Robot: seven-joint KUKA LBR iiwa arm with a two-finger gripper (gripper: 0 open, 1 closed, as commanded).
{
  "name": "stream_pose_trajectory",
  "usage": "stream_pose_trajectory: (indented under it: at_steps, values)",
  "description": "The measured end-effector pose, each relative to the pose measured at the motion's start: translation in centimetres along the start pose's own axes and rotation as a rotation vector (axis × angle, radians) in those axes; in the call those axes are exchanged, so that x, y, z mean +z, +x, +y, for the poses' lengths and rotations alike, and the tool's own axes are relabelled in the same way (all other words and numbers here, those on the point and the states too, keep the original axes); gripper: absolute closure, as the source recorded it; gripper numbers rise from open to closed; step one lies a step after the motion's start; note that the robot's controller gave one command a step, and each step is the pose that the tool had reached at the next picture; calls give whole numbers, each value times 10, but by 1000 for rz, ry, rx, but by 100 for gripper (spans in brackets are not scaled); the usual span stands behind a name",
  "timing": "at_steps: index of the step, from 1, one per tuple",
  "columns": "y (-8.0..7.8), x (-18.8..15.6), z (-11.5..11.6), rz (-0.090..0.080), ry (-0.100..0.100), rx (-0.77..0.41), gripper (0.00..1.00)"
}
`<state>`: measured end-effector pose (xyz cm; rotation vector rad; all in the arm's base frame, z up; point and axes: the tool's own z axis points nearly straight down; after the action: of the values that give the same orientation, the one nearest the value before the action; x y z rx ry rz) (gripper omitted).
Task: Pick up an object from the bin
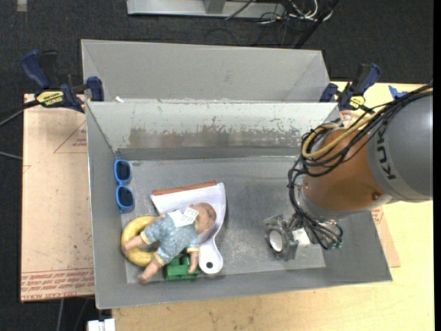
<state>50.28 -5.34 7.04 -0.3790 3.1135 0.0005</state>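
Doll in blue lies well left of hand, whose grip cannot be told.

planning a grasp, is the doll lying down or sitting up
Lying down: the small plastic doll in blue clothes sprawls over a yellow ring at the left of the grey metal bin.

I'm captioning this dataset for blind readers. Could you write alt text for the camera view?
The robot's claw is over bare floor in the right half of the grey bin. At the left lie a baby doll, a yellow ring and blue sunglasses, apart from it.
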Motion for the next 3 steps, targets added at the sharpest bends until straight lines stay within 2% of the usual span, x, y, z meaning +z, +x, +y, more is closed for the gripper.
stream_pose_trajectory:
  at_steps: [2,3]
  values:
    - [1,-19,1,4,-2,0,100]
    - [-1,-32,0,1,-1,0,100]
